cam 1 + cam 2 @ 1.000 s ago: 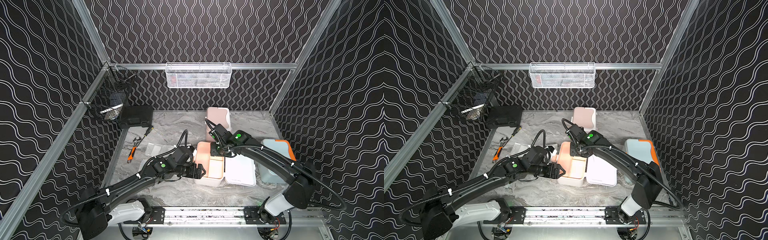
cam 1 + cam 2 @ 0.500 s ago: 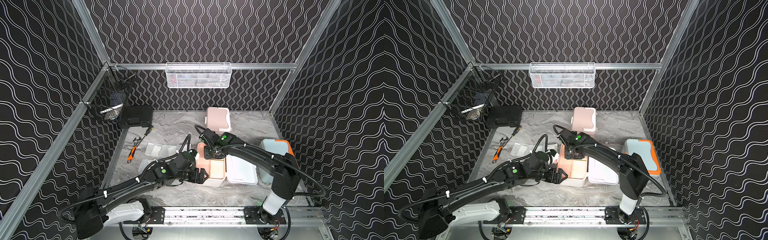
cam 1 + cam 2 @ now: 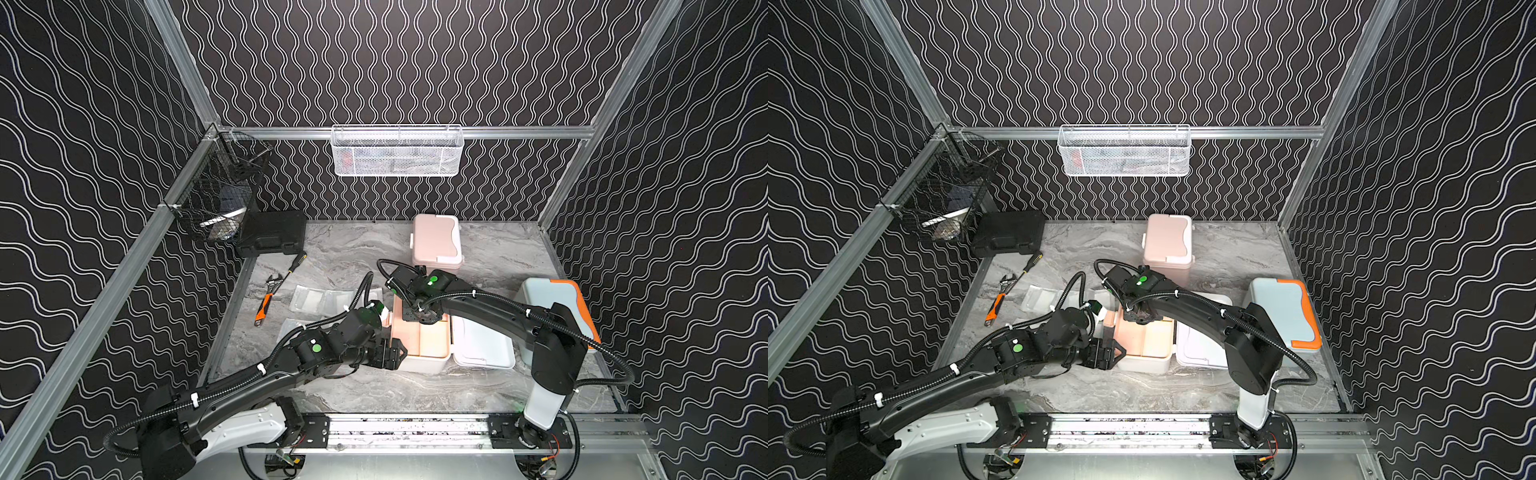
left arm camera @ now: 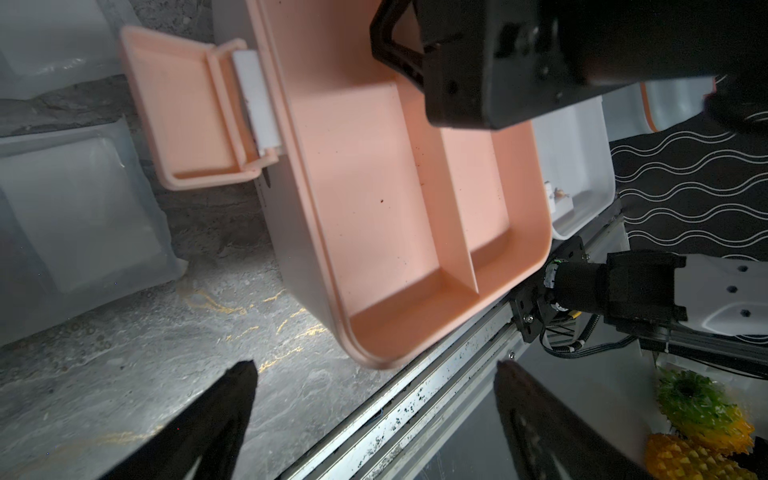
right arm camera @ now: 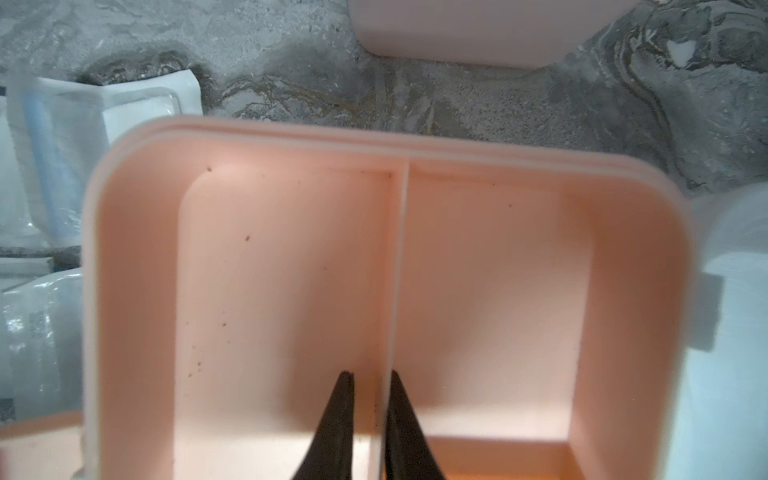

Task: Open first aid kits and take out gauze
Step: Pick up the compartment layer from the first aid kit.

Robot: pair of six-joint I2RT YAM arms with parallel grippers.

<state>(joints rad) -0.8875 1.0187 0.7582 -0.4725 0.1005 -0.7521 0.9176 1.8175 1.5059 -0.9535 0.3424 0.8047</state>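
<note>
1. Only my right wrist view shows my right pincer astride the peach tray's divider, fingers nearly together and seemingly clamped on it.
2. My left pincer is spread wide over the surface, beside the white kit.
3. Both top views show that kit open, its lid flopped right. The tray holds only specks.
4. Gauze packets lie on the surface left of it. The pink kit and blue kit are shut.

Gauze pkts partly hidden by left arm — basket contents too small.
</note>
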